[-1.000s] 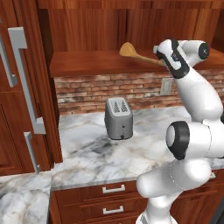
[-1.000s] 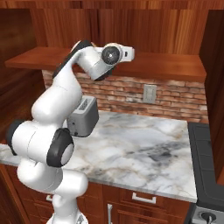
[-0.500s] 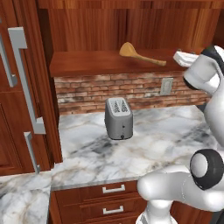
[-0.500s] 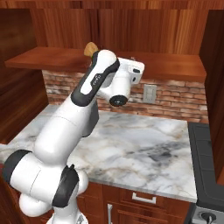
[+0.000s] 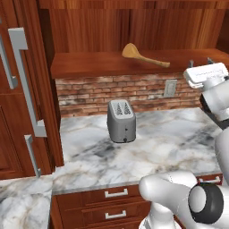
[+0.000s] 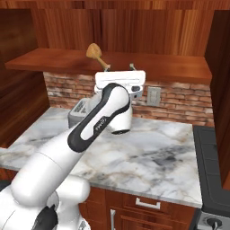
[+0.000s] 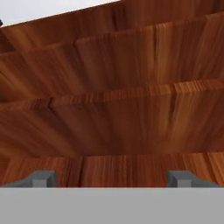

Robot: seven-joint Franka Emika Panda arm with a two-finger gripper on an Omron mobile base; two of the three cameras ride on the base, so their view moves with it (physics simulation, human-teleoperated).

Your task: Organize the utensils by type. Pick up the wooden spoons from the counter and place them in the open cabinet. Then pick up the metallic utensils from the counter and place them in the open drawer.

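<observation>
One wooden spoon (image 5: 145, 57), orange-brown with a round bowl, lies on the shelf of the open cabinet (image 5: 89, 67), handle pointing right. In the right base view the wooden spoon (image 6: 96, 54) shows just left of my hand. My gripper (image 5: 199, 62) stands open and empty, fingers pointing up, to the right of the spoon's handle and apart from it. The gripper (image 6: 120, 67) sits in front of the shelf (image 6: 45, 60). In the hand view the gripper (image 7: 111, 179) faces the cabinet's wooden back wall. The white marble counter (image 5: 170, 138) lies below. The metallic utensils and the open drawer are out of view.
A grey toaster (image 5: 121, 120) stands on the counter near the brick backsplash. A wall outlet (image 5: 170, 88) sits right of it. Tall wooden doors with grey handles (image 5: 27, 80) rise at the left. A dark stove (image 6: 213, 170) borders the counter (image 6: 170, 152) on the right.
My hand has drawn away from the spoon's handle, moving right along the shelf front. The spoon has stayed in place on the shelf. The jaws remain open.
</observation>
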